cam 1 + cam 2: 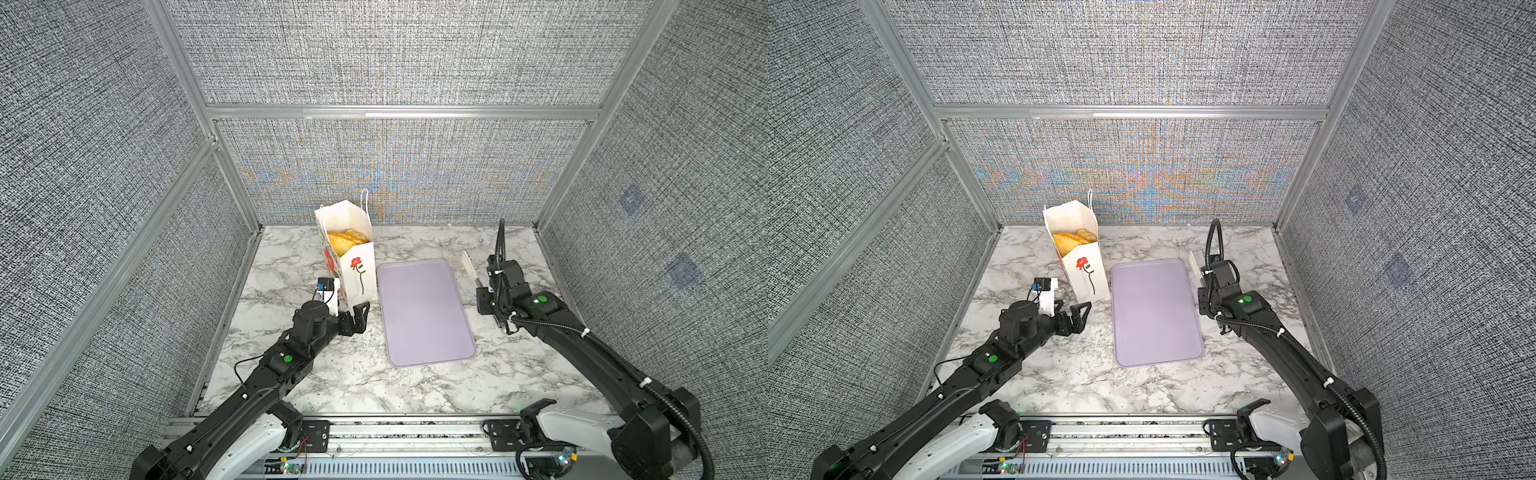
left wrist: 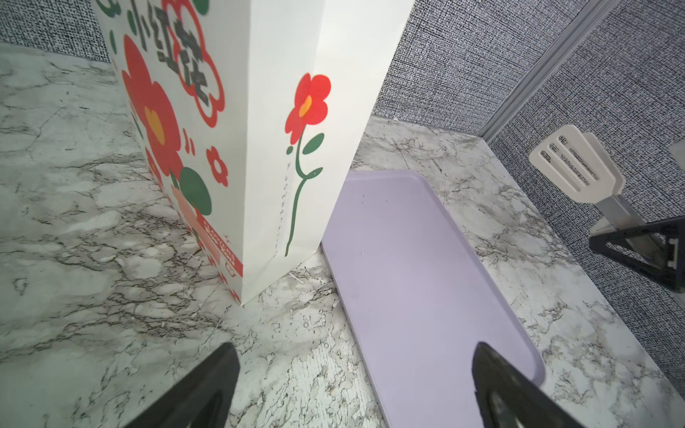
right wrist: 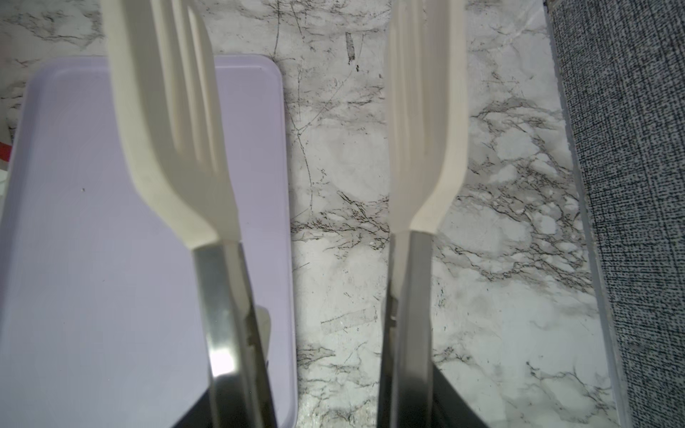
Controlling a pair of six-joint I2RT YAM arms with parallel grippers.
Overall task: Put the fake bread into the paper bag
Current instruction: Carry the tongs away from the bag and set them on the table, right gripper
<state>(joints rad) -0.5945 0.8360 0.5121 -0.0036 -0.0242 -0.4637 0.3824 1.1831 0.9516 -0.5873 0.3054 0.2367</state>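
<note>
Bread (image 1: pixel 347 242) sits inside the upright paper bag (image 1: pixel 351 259), apparently several pieces.

Paper bag (image 2: pixel 259 148): black Chinese characters, "小红" legible; other small print too blurred.

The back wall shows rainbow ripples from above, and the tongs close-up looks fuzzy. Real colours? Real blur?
In both top views the back wall ripples orange and blue: a camera pattern on the fine weave, likely not paint. In the right wrist view the tongs are soft, the marble table sharper.
</note>
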